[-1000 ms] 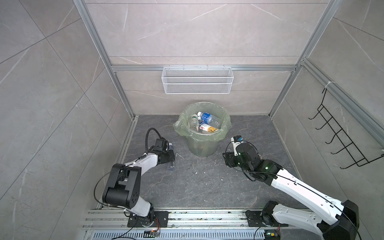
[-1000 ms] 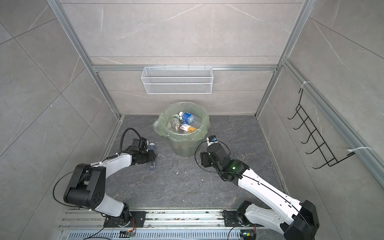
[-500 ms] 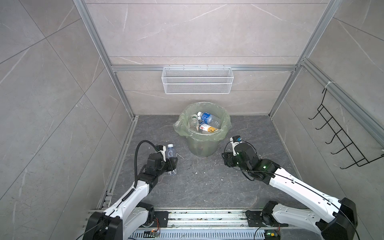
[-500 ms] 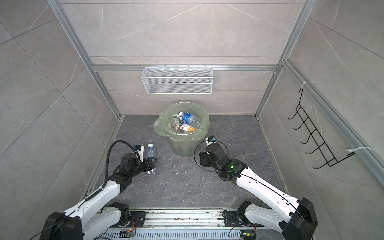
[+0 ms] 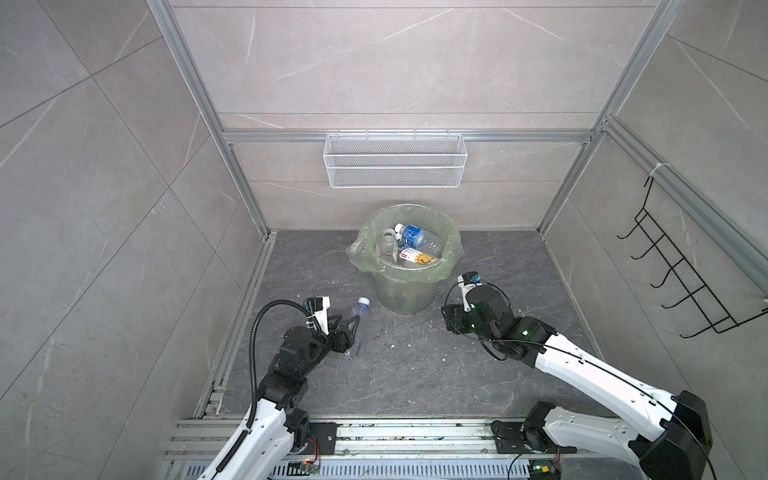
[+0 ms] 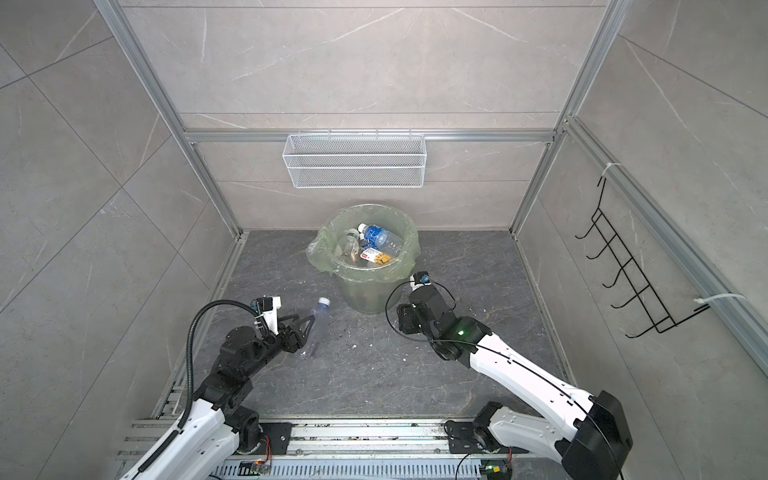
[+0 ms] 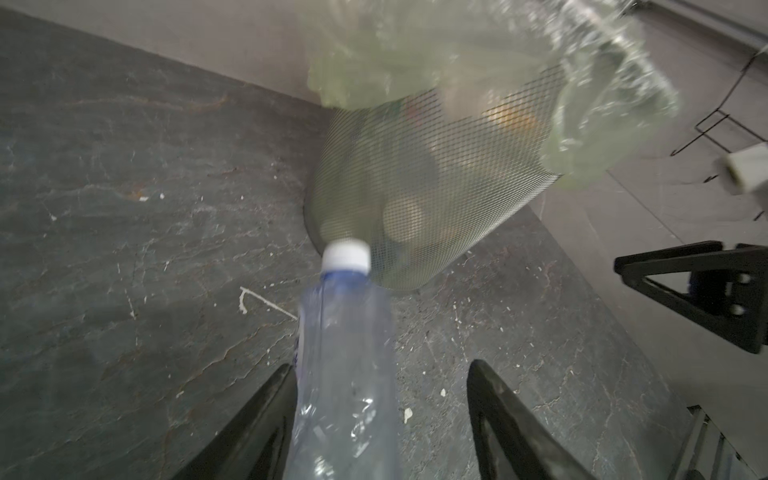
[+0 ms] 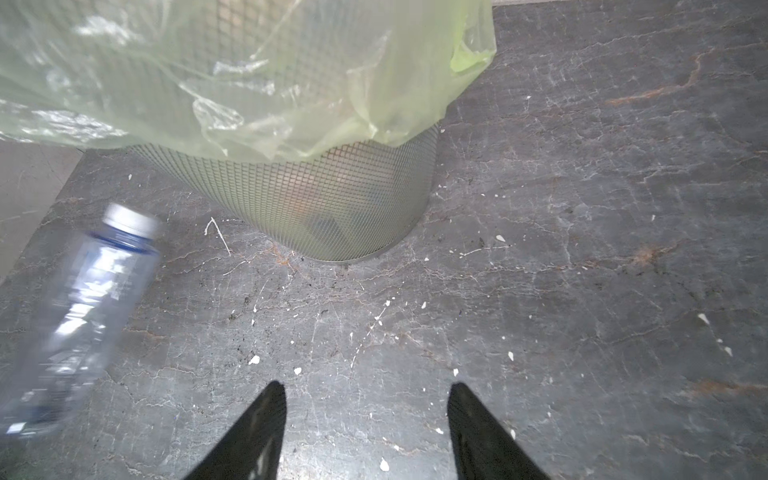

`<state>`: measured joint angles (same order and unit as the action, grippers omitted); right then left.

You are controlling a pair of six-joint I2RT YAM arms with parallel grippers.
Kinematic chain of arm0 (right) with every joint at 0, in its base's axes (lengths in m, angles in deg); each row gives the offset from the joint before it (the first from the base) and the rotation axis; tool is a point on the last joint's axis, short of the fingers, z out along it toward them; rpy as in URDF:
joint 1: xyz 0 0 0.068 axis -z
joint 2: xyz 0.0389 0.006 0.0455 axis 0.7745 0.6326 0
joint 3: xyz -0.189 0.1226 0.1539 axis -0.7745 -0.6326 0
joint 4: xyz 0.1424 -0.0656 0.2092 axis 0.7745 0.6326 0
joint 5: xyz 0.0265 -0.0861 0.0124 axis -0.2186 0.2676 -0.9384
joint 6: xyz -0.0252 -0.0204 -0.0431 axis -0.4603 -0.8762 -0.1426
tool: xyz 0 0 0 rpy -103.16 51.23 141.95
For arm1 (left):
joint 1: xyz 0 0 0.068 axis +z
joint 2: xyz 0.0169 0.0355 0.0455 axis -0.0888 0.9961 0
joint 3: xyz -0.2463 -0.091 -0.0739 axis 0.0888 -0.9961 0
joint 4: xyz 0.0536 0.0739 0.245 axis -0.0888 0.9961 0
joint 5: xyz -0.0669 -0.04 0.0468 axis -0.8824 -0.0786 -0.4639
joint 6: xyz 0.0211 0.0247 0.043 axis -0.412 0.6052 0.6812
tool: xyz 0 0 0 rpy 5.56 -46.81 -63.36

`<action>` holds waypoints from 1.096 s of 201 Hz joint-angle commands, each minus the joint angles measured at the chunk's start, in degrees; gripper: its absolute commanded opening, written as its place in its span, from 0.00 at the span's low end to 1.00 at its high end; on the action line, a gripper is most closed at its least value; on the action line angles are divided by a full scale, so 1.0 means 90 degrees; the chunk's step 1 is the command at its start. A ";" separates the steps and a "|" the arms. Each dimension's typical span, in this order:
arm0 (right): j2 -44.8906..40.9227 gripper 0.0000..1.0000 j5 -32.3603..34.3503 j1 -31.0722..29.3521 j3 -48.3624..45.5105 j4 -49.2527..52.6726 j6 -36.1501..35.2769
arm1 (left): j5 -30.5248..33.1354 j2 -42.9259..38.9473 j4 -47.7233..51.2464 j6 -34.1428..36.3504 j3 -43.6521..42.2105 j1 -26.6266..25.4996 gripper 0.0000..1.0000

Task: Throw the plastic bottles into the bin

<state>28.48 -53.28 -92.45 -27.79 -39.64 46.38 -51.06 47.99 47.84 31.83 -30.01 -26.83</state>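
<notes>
A clear plastic bottle (image 5: pixel 360 324) (image 6: pixel 317 328) with a white cap and blue neck band is blurred, its cap tilted toward the bin. It lies just beyond the open fingers of my left gripper (image 5: pixel 350 332) (image 6: pixel 304 329) (image 7: pixel 380 365). The jaws stand apart: the bottle (image 7: pixel 345 374) is loose, beyond the fingertips. The bin (image 5: pixel 399 291) (image 6: pixel 365 293) (image 7: pixel 415 187) (image 8: pixel 332 199), green-bagged, holds several bottles (image 5: pixel 413 235) (image 6: pixel 376 235). My right gripper (image 5: pixel 449 319) (image 6: pixel 404 319) (image 8: pixel 365 386) hovers open and empty right of the bin; its wrist view shows the blurred bottle (image 8: pixel 83 316).
A white wire mesh basket (image 5: pixel 395 166) hangs on the back wall above the bin. A black hook rack (image 5: pixel 681 274) is on the right wall. The left wall and its metal rail (image 5: pixel 245 299) run close beside my left arm. White specks dot the dark floor (image 5: pixel 415 365).
My left gripper has stayed left of the bin. Its jaws have now opened and the bottle is blurred with motion. The right arm has hardly moved.
</notes>
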 commanded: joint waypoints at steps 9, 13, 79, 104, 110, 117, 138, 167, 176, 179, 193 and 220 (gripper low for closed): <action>0.0041 0.64 -0.0052 0.0004 0.0038 -0.0114 0.0091 | -0.0171 -0.0300 -0.0100 0.0222 0.0215 -0.0112 0.68; 0.0041 0.64 -0.0056 0.0000 0.0043 -0.0108 0.0092 | -0.0133 -0.0305 -0.0045 0.0234 0.0258 -0.0114 0.68; 0.0099 0.66 -0.0256 0.0003 -0.0053 -0.0177 0.0147 | -0.0014 0.1403 0.0503 0.0309 0.0869 -0.0323 0.81; 0.0082 0.67 -0.0348 -0.0008 -0.0130 -0.0118 0.0166 | 0.0161 0.2120 0.0932 0.0680 0.1167 -0.1004 0.81; 0.0043 0.67 -0.0320 0.0002 -0.0160 -0.0085 0.0180 | 0.0333 0.2225 0.1077 0.0757 0.1231 -0.1237 0.81; 0.0006 0.68 -0.0307 -0.0001 -0.0196 -0.0053 0.0182 | 0.0422 0.2305 0.1152 0.0821 0.1262 -0.1486 0.81; -0.0071 0.69 -0.0339 0.0002 -0.0273 0.0010 0.0206 | 0.0323 0.2374 0.1125 0.0840 0.1235 -0.2070 0.83; 0.0140 0.71 -0.0430 0.0003 -0.0226 0.0370 0.0347 | 0.0211 0.2730 0.1105 0.0838 0.1440 -0.2964 0.85; 0.0158 0.71 -0.0432 -0.0003 -0.0293 0.0441 0.0411 | 0.0298 0.2954 0.1094 0.0841 0.1581 -0.3328 0.85; 0.0151 0.71 -0.0433 0.0003 -0.0327 0.0436 0.0424 | 0.0345 0.3051 0.1114 0.0846 0.1641 -0.3437 0.85; 0.0139 0.71 -0.0343 0.0020 -0.0447 0.0526 0.0574 | 0.0465 0.3582 0.1176 0.0866 0.1977 -0.3930 0.85; 0.0039 0.71 -0.0413 0.0023 -0.0533 0.0995 0.0906 | 0.0482 0.4676 0.0981 0.0863 0.2630 -0.4959 0.85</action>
<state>29.29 -56.71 -92.45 -31.31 -35.88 50.73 -47.58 83.97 58.18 38.12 -11.45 -65.03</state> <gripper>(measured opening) 0.712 0.852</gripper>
